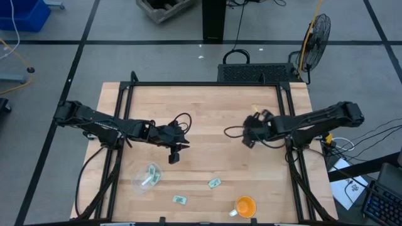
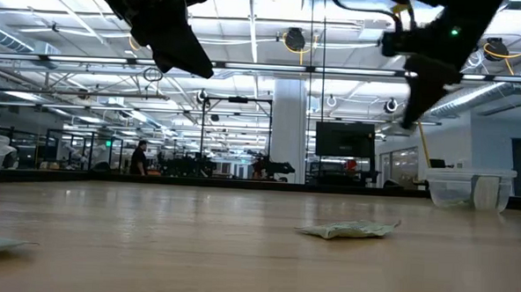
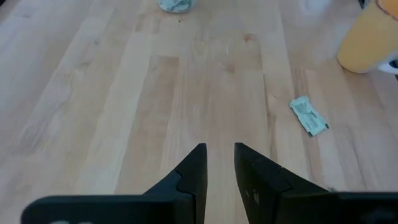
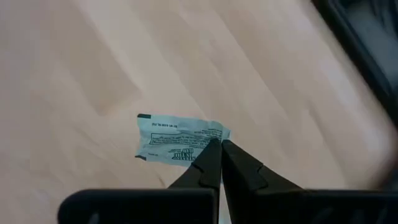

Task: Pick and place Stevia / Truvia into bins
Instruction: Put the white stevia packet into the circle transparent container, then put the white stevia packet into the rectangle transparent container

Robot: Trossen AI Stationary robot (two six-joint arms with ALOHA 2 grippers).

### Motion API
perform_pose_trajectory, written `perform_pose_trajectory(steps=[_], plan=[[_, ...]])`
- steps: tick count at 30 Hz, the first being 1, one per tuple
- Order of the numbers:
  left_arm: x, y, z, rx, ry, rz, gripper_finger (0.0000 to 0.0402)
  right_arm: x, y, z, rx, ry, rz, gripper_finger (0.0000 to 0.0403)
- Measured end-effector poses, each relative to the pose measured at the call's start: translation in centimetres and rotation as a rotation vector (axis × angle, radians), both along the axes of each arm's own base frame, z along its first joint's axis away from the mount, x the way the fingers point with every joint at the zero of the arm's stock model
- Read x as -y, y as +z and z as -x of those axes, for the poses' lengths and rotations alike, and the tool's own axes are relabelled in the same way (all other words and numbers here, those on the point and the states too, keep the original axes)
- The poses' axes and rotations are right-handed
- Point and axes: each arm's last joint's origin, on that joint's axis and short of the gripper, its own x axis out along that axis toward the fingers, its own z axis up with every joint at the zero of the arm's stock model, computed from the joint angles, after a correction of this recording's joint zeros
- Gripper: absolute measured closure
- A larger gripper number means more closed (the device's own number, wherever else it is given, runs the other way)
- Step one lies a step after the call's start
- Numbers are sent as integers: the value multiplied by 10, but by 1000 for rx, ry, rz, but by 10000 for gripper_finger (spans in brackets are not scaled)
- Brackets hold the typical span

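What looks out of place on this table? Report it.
The clear cup stands upright. One loose sachet and a second loose sachet lie outside it. The right gripper pinches the held sachet by one corner only.

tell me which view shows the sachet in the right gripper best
The right wrist view: the sachet shows near the middle of the frame, printing visible, pinched at one end by the shut right gripper. High and low views show only that arm, sachet too small to make out. The left wrist view misses it.
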Motion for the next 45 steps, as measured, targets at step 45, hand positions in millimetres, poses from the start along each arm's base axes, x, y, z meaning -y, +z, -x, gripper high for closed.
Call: perform_pose_trajectory(steps=[45], plan=[[84, -47, 5, -263, -502, 267, 316, -26, 11, -4, 610, 296, -44, 295]])
